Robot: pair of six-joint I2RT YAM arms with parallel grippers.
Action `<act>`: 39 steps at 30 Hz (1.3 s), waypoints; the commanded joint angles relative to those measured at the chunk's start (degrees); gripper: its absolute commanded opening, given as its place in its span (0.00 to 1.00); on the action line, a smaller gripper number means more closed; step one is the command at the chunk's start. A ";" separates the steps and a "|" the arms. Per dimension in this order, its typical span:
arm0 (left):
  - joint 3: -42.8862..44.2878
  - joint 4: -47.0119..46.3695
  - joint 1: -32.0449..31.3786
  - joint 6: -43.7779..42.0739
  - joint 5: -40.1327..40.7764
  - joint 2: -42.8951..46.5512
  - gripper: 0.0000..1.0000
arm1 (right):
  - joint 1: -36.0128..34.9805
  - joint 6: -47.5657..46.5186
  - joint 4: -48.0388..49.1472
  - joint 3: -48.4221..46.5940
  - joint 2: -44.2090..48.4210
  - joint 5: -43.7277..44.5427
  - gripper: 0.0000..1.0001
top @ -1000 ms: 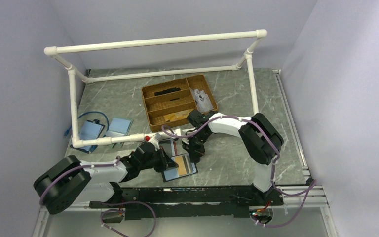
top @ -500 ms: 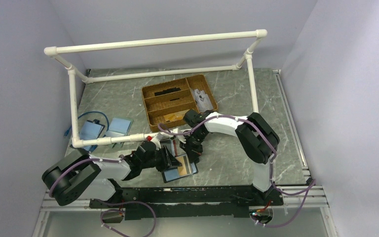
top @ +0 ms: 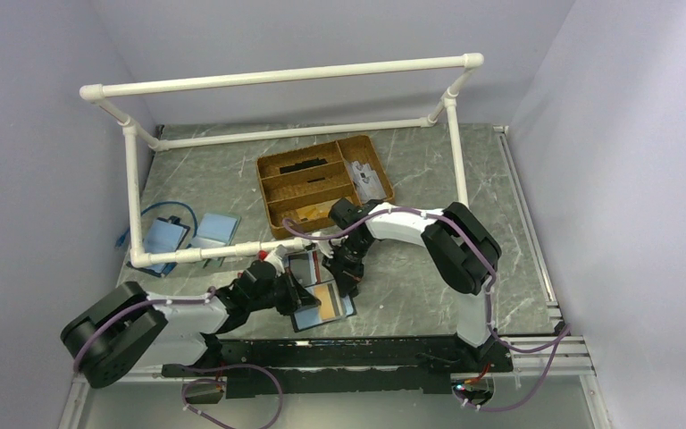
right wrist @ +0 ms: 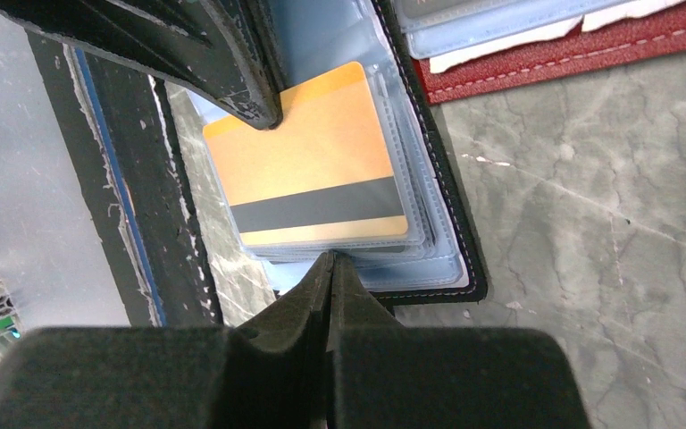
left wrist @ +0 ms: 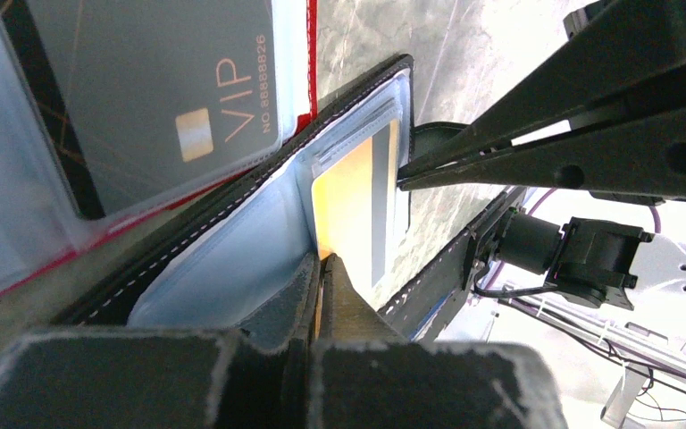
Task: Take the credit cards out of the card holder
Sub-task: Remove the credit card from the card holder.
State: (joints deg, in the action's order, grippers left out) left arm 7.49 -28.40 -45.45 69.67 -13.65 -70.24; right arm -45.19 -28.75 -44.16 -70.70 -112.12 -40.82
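The left arm (top: 188, 313) and right arm (top: 404, 222) share white links, bulky black joints, purple cables (top: 536, 349) and scuffed black fingers (right wrist: 299, 308).
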 commanded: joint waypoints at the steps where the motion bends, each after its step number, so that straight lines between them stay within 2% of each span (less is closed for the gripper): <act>1: -1.98 6.54 0.96 -1.85 0.97 6.69 0.00 | -1.66 0.06 5.67 0.74 -4.13 7.60 0.00; 10: -3.80 17.85 2.51 -2.71 1.09 17.93 0.00 | -1.66 0.79 5.77 0.65 -4.94 9.89 0.00; 23: -4.02 22.67 3.93 -3.62 0.03 23.09 0.00 | -1.30 0.63 5.33 0.49 -5.38 12.77 0.00; 39: -0.35 27.38 4.40 -10.17 -1.02 28.85 0.00 | 5.34 -2.90 1.92 -0.41 -2.14 13.73 0.00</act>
State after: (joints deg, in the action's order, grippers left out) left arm 4.51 -2.55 -41.36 62.98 -13.78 -42.41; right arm -41.58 -25.80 -43.86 -71.61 -113.16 -39.64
